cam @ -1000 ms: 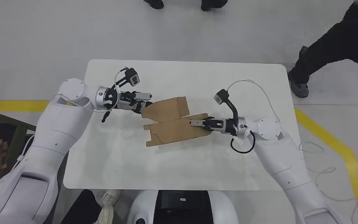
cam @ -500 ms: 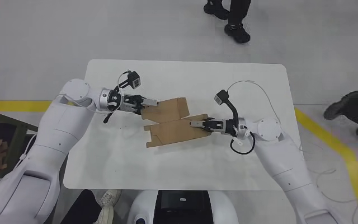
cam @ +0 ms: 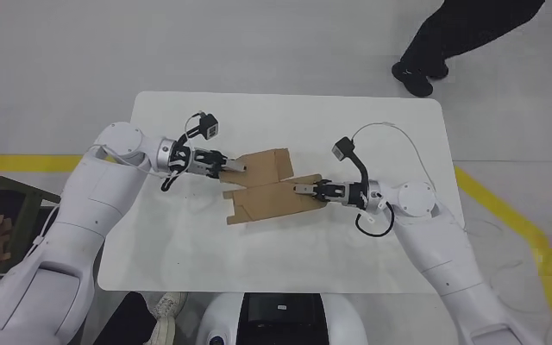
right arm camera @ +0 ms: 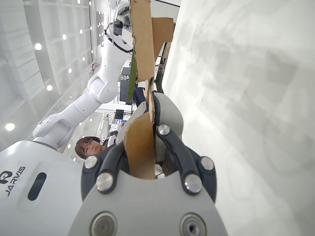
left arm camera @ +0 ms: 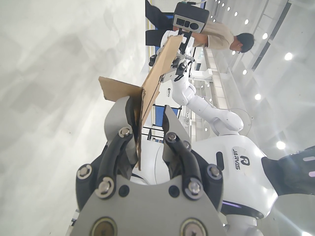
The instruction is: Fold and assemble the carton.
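Observation:
A flat brown carton [cam: 261, 185] hangs well above the middle of the white table [cam: 172, 246], held between my two arms. My left gripper [cam: 233, 165] is at the carton's left end. The left wrist view shows that gripper [left arm camera: 147, 110] open, with the carton's [left arm camera: 160, 67] edge between its fingers and resting against one finger [left arm camera: 128, 110]. My right gripper [cam: 304, 188] is at the carton's right end. In the right wrist view it [right arm camera: 150, 105] is shut on a flap of the carton [right arm camera: 141, 37], which stretches away edge-on.
A thin white cable [cam: 405, 142] loops over the table's right part near the right arm. The near and far strips of the table are bare. A person's legs [cam: 448, 39] stand on the floor beyond the far right corner.
My left gripper has edged slightly right, farther onto the carton's left end. The carton and the right arm have barely moved.

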